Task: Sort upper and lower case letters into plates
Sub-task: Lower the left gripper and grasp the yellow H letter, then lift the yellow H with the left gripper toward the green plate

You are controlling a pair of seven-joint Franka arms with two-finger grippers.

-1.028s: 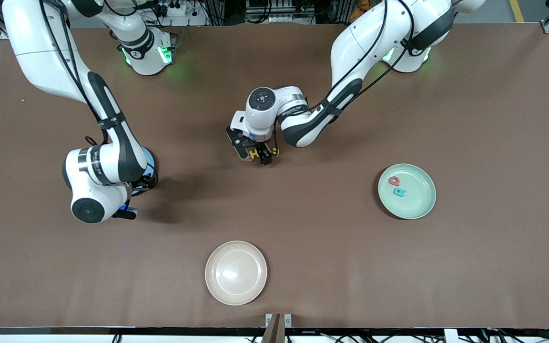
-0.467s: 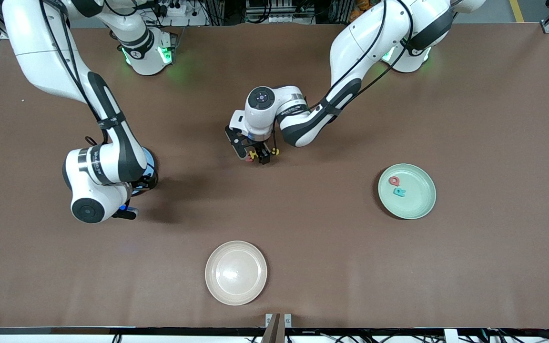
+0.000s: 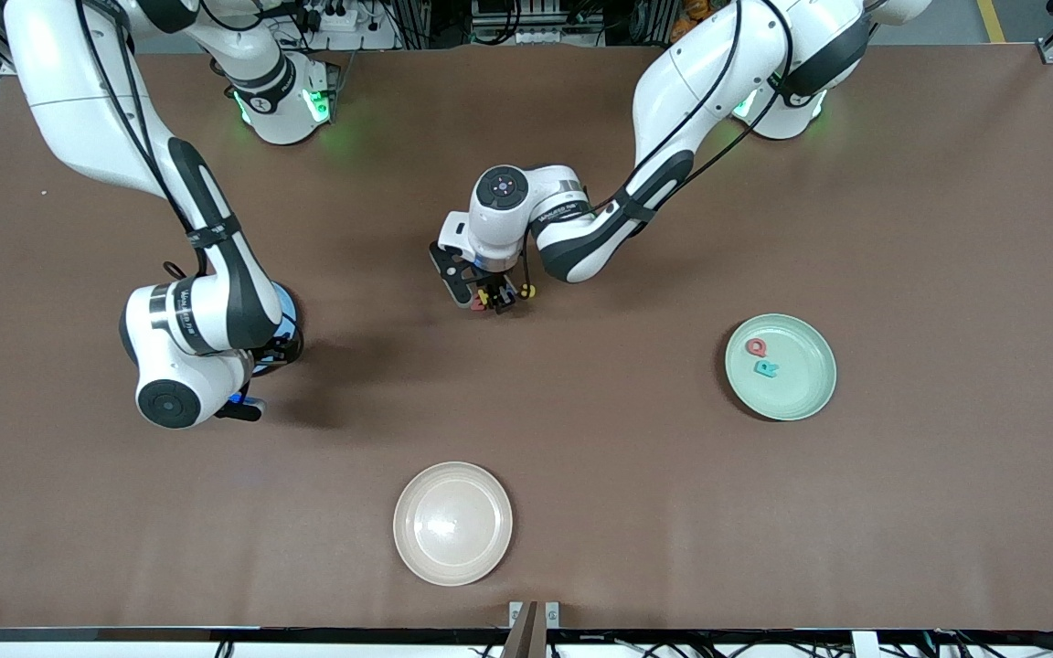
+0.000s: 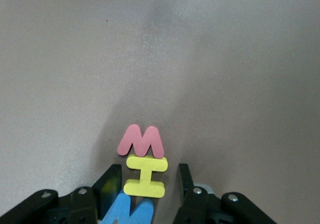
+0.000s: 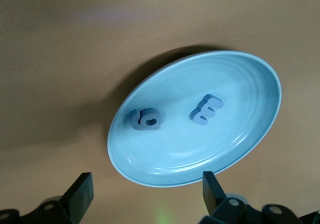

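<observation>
My left gripper (image 3: 487, 300) is down at the table's middle, open, its fingers (image 4: 111, 184) straddling a yellow letter (image 4: 145, 176) with a gap on each side. A red M (image 4: 141, 141) touches one end of the yellow letter and a blue letter (image 4: 129, 211) the other. Another small yellow letter (image 3: 527, 291) lies beside them. My right gripper (image 3: 248, 402) hangs open and empty over the blue plate (image 5: 225, 144), which holds two blue letters (image 5: 147, 120) (image 5: 206, 108). The mint green plate (image 3: 805, 384) holds a red letter (image 3: 755, 347) and a teal letter (image 3: 766, 368).
A cream-beige plate (image 3: 452, 523) stands empty near the table's edge closest to the front camera. The blue plate is mostly hidden under the right arm in the front view (image 3: 287, 311).
The left gripper's fingers have narrowed around the yellow letter, and the hand has shifted slightly. The right arm has not moved.
</observation>
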